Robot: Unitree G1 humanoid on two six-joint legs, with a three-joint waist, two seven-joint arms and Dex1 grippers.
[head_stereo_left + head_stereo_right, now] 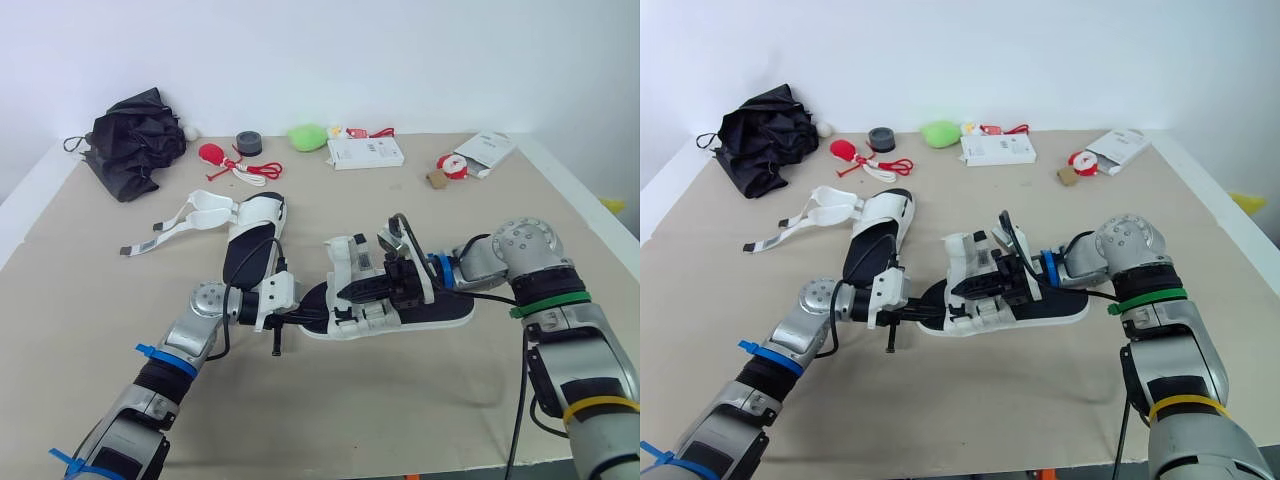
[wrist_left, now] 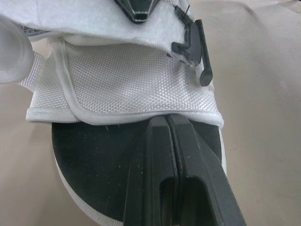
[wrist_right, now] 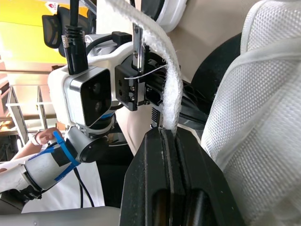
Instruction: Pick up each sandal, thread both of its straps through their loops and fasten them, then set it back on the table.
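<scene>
Nearest: left jaws, fingers point(image 2: 162, 160) pressed flat together. Tips sit against the hem of the white mesh upper, over the black footbed. Cannot tell if any fabric is pinched between them.

Near sandal point(image 1: 360, 318): centre of the surface point(image 1: 330, 420), between the two arms. Long axis runs left-right. Resting on the surface or just off it; cannot tell which. Left jaws meet its left end. The right arm reaches in from the right, over the footbed.

Right jaws: closed tight, fingers point(image 3: 155, 179) clamping a fuzzy white strap point(image 3: 168, 80), which rises from between them and curves away towards the left arm.

Black plastic buckle piece point(image 2: 194, 44) sits on the upper just beyond the left fingertips. Judgement: likely the loop the strap must pass. Strap end already in the right jaws, so the threading move falls to the right arm, working across the sandal's width while the left steadies its left end. Step in hand looks like fastening this sandal.

Farther, left of centre: far sandal point(image 1: 250, 240), flat on the surface, long axis roughly near-far. Loose straps point(image 1: 165, 232) trail out to the left, unfastened. Left arm is the nearer one to it.

Far edge, well apart from the work:
- crumpled black fabric bundle point(image 1: 135, 148)
- red items with cord point(image 1: 230, 162)
- grey roll point(image 1: 248, 142)
- green lump point(image 1: 307, 136)
- white box point(image 1: 365, 152)
- white packet point(image 1: 485, 152)
</scene>
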